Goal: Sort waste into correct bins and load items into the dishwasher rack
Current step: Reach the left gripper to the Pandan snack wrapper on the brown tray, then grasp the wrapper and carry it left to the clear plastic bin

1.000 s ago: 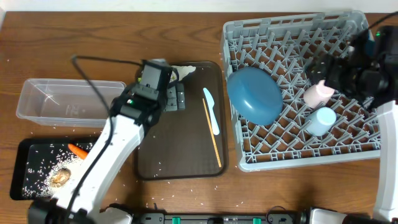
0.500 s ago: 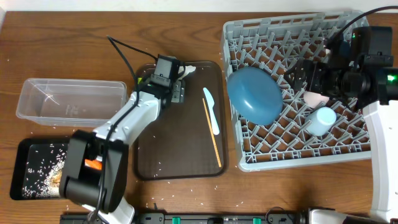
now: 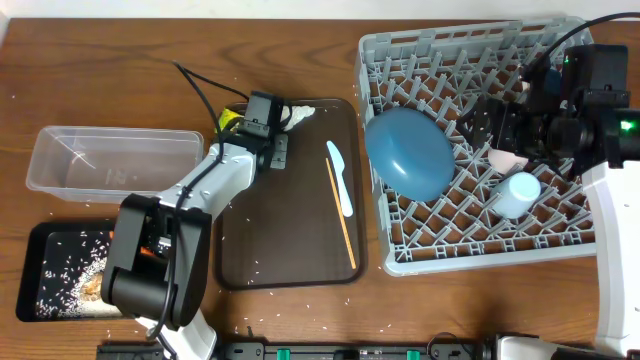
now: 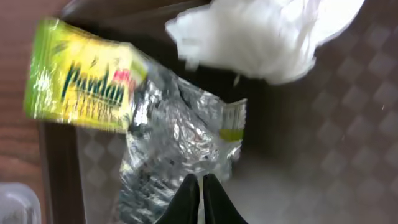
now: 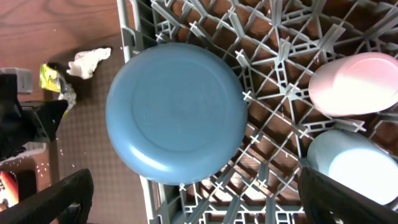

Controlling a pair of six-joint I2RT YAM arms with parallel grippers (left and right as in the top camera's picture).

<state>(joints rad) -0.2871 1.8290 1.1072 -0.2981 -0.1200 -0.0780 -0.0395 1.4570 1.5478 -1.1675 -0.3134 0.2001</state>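
Note:
The crumpled yellow-silver wrapper (image 4: 155,118) lies at the top left corner of the brown serving tray (image 3: 290,240), with the white napkin (image 4: 261,37) just to its right. My left gripper (image 4: 200,186) is shut, its tips pinched on the lower edge of the silver foil; from overhead the left gripper (image 3: 265,128) sits between the wrapper (image 3: 230,118) and the napkin (image 3: 300,113). My right gripper (image 5: 199,205) hangs open over the dishwasher rack (image 3: 450,45), above a round blue dish (image 5: 177,112), a pink cup (image 5: 354,84) and a blue cup (image 5: 351,165).
A pale blue knife (image 3: 340,178) and thin chopsticks (image 3: 342,215) lie on the serving tray. The clear tub (image 3: 110,160) stands at the left. In front of it is the black tray-bin (image 3: 40,270) with rice (image 3: 65,262), partly covered by my left arm.
My left gripper reached to the tray's top left corner and closed on the wrapper's foil. The right gripper shifted a little left over the rack, then held still.

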